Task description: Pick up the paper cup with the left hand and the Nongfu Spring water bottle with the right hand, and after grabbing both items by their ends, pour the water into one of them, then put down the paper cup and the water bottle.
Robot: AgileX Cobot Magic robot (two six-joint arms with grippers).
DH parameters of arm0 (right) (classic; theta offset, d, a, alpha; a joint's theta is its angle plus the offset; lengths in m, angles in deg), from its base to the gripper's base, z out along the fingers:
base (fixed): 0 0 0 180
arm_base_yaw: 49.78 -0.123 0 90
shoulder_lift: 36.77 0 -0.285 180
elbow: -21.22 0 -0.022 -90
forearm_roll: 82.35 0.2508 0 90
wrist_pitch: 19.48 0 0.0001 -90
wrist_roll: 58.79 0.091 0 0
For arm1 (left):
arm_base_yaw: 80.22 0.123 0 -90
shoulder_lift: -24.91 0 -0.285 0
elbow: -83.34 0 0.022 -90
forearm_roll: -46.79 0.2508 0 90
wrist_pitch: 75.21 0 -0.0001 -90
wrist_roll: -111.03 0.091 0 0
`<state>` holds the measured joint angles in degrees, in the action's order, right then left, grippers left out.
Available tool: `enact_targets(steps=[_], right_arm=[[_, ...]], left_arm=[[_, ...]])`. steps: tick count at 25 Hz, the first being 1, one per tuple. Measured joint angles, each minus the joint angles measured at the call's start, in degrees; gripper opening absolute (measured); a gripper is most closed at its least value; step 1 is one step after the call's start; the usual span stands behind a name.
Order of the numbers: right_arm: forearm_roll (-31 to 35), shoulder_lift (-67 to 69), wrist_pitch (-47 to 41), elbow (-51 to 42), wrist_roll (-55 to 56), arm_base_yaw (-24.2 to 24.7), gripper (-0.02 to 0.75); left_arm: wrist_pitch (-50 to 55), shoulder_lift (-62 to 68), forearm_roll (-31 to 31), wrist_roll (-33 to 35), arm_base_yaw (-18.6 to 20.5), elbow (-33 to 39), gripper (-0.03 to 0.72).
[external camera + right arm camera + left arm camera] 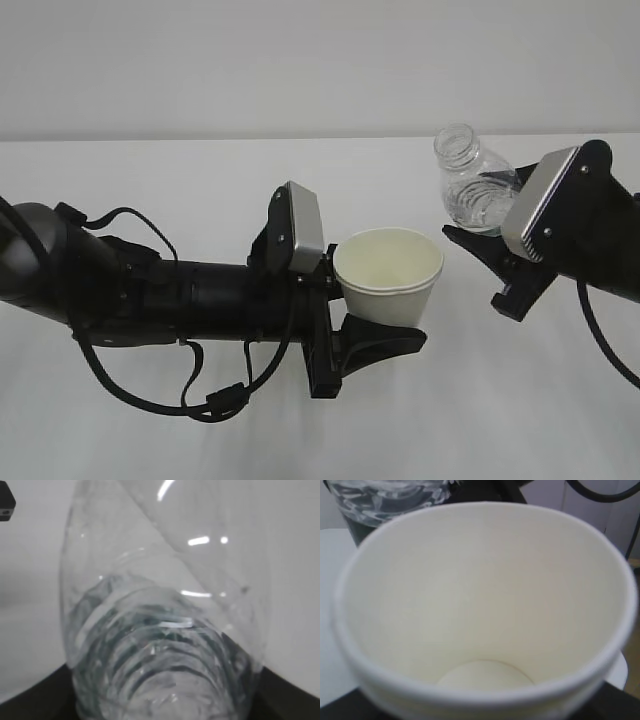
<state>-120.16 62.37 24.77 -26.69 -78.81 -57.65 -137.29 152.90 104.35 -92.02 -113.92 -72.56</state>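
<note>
Exterior view: the left gripper point(385, 305) holds the paper cup point(388, 275) above the white table point(200, 430), just right of centre. The cup stands nearly upright, mouth up; one black finger point(385, 340) curves under its near side. The other finger is hidden behind the cup. The right gripper point(480, 245) holds the Nongfu Spring water bottle point(470, 185) at the far right, higher than the cup. The bottle leans slightly, its open threaded neck pointing up and left. Its lower body is hidden by the gripper housing. Cup and bottle are near each other but apart.

Left wrist view: the cup interior point(480, 605) fills the frame. It is pale cream and looks dry, with the round base visible. Part of the bottle point(380, 500) shows at the upper left, beyond the rim.

Right wrist view: the bottle point(160, 645) is seen along its length, ribbed wall close to the lens. The water point(150, 680) collects in the lower portion.

Finger state: both grippers are part-spread and pinch their objects.
</note>
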Motion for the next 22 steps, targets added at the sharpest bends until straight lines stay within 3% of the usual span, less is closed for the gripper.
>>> enact_targets(steps=[22], right_arm=[[0.7, 0.0, -0.2, 0.6, -14.7, 0.0, 0.473]], left_arm=[[0.1, 0.0, 0.1, 1.0, 0.0, -0.6, 0.470]])
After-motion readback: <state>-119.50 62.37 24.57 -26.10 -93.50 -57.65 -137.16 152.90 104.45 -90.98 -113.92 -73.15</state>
